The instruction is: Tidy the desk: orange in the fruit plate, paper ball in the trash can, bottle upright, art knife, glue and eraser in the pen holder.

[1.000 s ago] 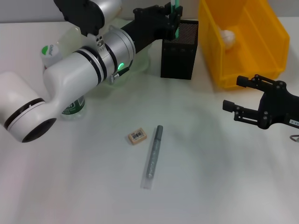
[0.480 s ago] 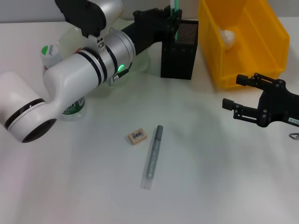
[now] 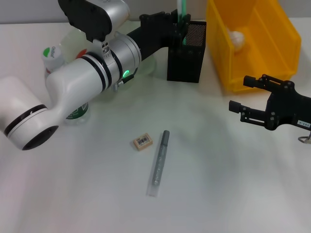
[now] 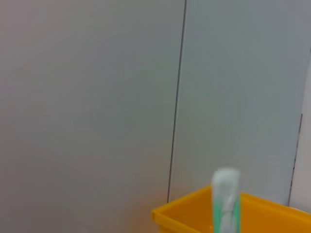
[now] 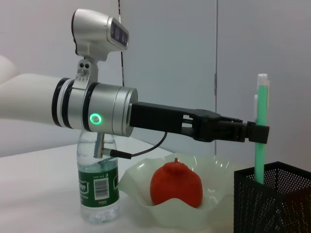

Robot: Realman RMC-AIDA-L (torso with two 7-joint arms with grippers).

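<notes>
The left arm (image 3: pixel 73 82) is glossy white with black ring seams, a silver cylindrical wrist section bearing a lit green indicator, a thin black cable, and a matte black gripper housing. The right gripper (image 3: pixel 265 104) is black, angular, with visible screws.

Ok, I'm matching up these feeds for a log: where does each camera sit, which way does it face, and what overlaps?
Head view: high on the robot, looking down at the desk; shows the left gripper holding the green art knife over the pen holder, and the right gripper hovering open.
Left wrist view: looks level at the wall; no own fingers show.
Right wrist view: low near the desk, facing the left arm, bottle and orange.
Shared: all three show the art knife; head and left wrist views share the yellow bin.
</notes>
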